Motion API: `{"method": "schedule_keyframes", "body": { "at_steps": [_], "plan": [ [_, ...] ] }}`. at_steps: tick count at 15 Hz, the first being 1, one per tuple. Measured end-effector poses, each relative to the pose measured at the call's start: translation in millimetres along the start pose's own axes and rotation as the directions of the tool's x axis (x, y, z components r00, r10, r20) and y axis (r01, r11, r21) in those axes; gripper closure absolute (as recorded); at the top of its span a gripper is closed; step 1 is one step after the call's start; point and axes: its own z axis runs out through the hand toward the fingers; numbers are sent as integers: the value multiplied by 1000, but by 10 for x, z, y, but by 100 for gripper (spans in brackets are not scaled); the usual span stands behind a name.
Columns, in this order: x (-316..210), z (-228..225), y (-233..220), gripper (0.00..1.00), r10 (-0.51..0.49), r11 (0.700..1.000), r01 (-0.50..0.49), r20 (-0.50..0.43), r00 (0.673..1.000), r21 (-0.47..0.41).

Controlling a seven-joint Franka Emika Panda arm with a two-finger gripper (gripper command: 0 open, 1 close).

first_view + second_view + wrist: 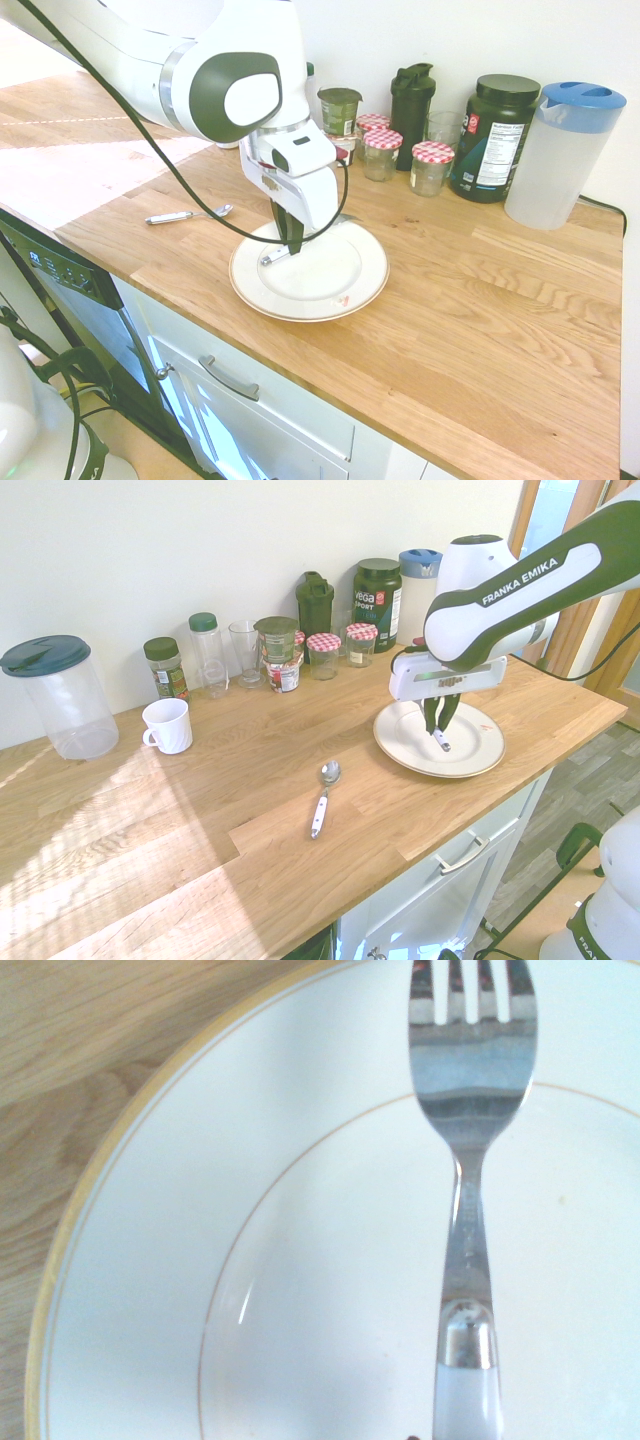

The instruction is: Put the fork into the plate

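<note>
Pincer (pixel 293 248) pinched tight on the fork (pixel 274 258), over the plate (pixel 325 288). In the first outside view, handle points to eight o'clock, head to two.

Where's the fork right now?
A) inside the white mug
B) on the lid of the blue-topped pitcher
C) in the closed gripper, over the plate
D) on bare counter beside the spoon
C: the gripper is shut on the fork's white handle, with the plate beneath it.

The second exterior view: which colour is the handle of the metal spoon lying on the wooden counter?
White; it shows best in the second exterior view.
</note>
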Motion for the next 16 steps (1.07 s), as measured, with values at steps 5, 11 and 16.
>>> {"method": "schedule_keyframes", "body": {
  "at_steps": [5,11,16],
  "plan": [
    [13,-23,-13,0,-5,1000,6,14,1000,-21],
    [82,5,-26,0,3,999,-2,28,1000,-33],
    [98,-149,95,0,1,1000,-1,2,1000,17]
  ]
}}
